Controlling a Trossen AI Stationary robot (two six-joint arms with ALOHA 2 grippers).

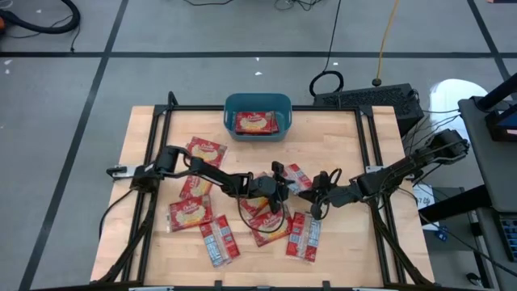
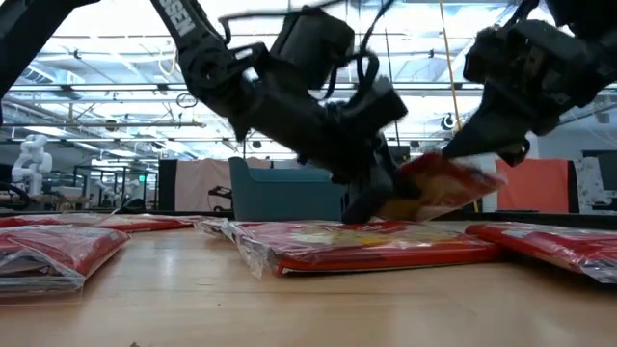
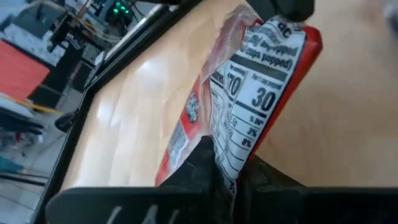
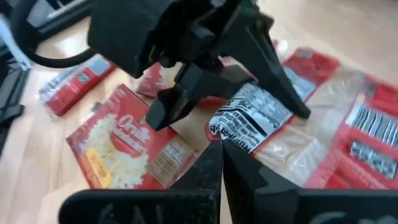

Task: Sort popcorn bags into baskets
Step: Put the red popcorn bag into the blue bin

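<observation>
Held packet: one popcorn bag (image 1: 296, 179) raised off the worktop at mid-table, its printed nutrition panel showing in both wrist views; the bag (image 3: 261, 99) is held by the left pincer only.
Left pincer: left pincer (image 1: 281, 179) at the centre of the worktop, fingers closed tight on the edge of the held packet — the clear wrapper is pinched between the dark fingers (image 3: 202, 168) in the left wrist view.
Right pincer: right pincer (image 1: 313, 194) just beside the left one, reaching in from the right side; its fingers (image 4: 208, 171) are closed on nothing, close to the opposite end of the same packet (image 4: 249, 121).
Packet in tub: one bag (image 1: 255, 123) lies flat, label up, inside the teal basket (image 1: 230, 103).
Basket: stands at the far middle edge of the worktop, well apart from both pincers; seen in the low view as a teal wall (image 2: 275, 193) behind the left arm.
Loose packets, left: label-up bags near the left arm — one (image 1: 205, 150) towards the far side, one (image 1: 191, 214) nearer the front.
Loose packets, front: two backs-up bags with white and bluish print — one (image 1: 219, 241) left of centre, one (image 1: 304, 235) right of centre; another bag (image 1: 269, 225) lies under the pincers.
Low view foreground: a flat red packet (image 2: 376, 243) lies on the wood directly beneath the raised one.
Worktop: pale wood worktop (image 1: 347, 153) within a black frame.
</observation>
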